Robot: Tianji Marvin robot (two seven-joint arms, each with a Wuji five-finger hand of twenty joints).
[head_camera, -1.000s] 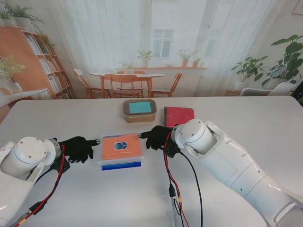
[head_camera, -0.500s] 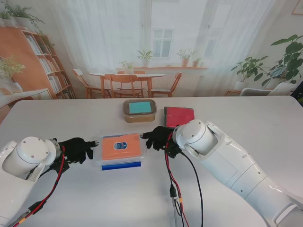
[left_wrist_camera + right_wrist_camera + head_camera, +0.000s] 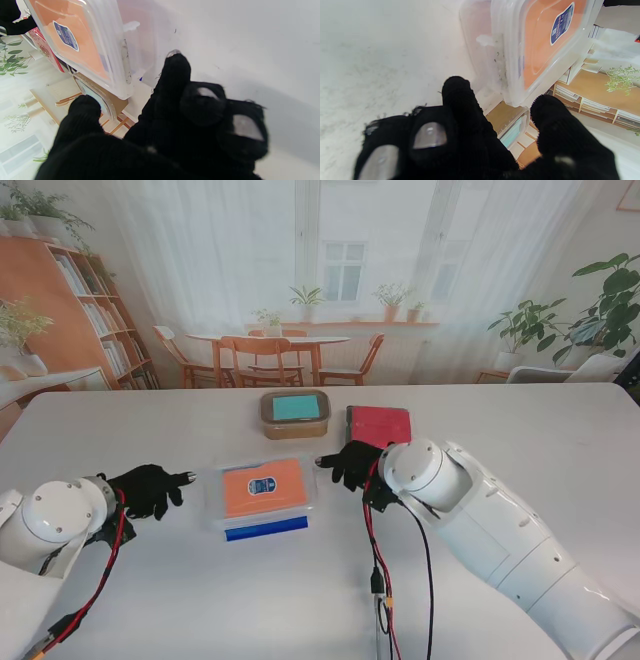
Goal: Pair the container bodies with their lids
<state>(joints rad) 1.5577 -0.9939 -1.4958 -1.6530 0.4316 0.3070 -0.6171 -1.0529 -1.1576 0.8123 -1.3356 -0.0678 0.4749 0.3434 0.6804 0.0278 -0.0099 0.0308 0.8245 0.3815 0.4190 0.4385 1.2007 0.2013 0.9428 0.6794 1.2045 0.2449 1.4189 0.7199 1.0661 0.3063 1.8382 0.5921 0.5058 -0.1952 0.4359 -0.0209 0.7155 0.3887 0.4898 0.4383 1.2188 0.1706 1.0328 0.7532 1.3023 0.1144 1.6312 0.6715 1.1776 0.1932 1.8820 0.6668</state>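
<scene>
A clear plastic container (image 3: 262,491) with an orange lid and a blue label rests on the table between my hands, a blue strip along its near edge. The same container (image 3: 82,42) (image 3: 540,42) shows in both wrist views. My left hand (image 3: 148,487) lies a short way to its left, fingers apart, holding nothing. My right hand (image 3: 352,461) sits just off its right far corner, also apart from it. Farther back stand a brown container with a teal lid (image 3: 295,412) and a red flat container (image 3: 378,424).
White table top (image 3: 150,420) all around. Red and black cables (image 3: 375,580) hang off my right arm near the table's middle front. Chairs, a shelf and plants stand beyond the far edge.
Both hands have drawn back from the orange-lidded container's sides, left hand leftward, right hand rightward and farther away. The container has turned slightly and lies free.
</scene>
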